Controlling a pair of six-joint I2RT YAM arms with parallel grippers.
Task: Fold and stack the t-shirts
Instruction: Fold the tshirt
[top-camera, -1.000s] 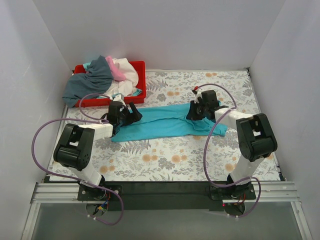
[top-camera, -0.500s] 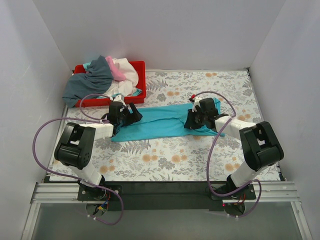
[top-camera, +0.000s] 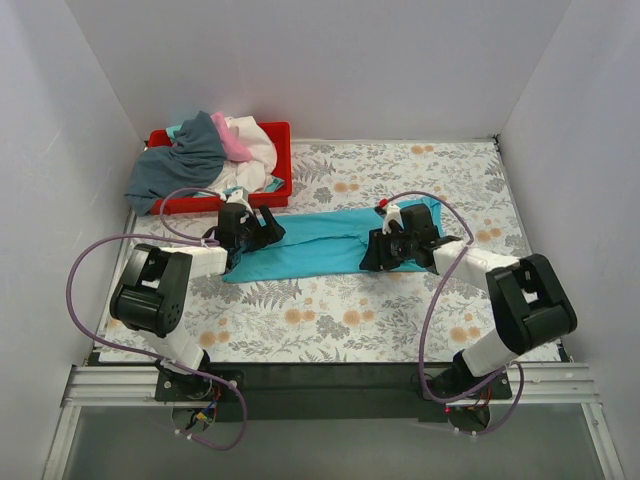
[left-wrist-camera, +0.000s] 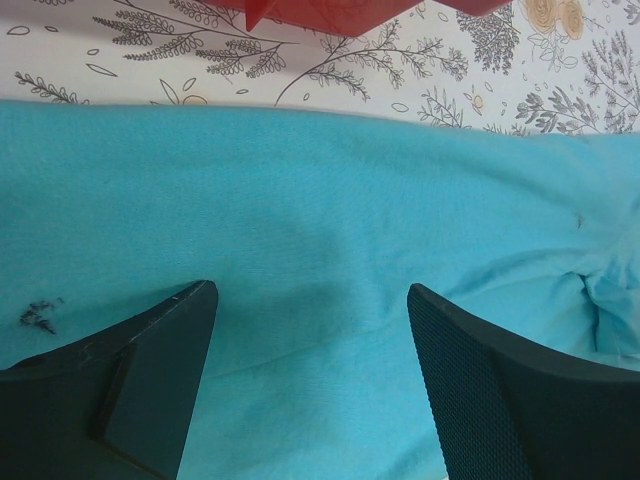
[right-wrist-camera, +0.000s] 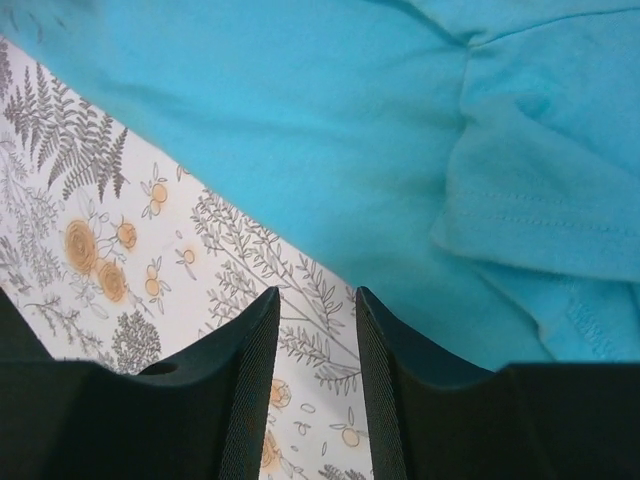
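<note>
A bright turquoise t-shirt (top-camera: 320, 245) lies on the table as a long strip folded lengthwise, running left to right. My left gripper (top-camera: 265, 230) is over its left part, open wide and empty; the left wrist view (left-wrist-camera: 310, 295) shows turquoise cloth (left-wrist-camera: 320, 190) under the spread jaws. My right gripper (top-camera: 375, 255) is at the shirt's near edge on the right. Its jaws (right-wrist-camera: 317, 295) stand a narrow gap apart with nothing between them, over the table print beside the cloth (right-wrist-camera: 350, 120). Slate grey (top-camera: 185, 160), white (top-camera: 258, 150) and pink (top-camera: 236, 142) shirts are heaped in the tray.
The red plastic tray (top-camera: 282, 160) stands at the back left, just behind my left gripper; its corner shows in the left wrist view (left-wrist-camera: 330, 10). The floral tablecloth (top-camera: 340, 320) covers the table. White walls close in the left, back and right sides.
My right gripper has moved towards the near edge and slightly left, from on top of the shirt's right part to its near edge. My left gripper has stayed put.
</note>
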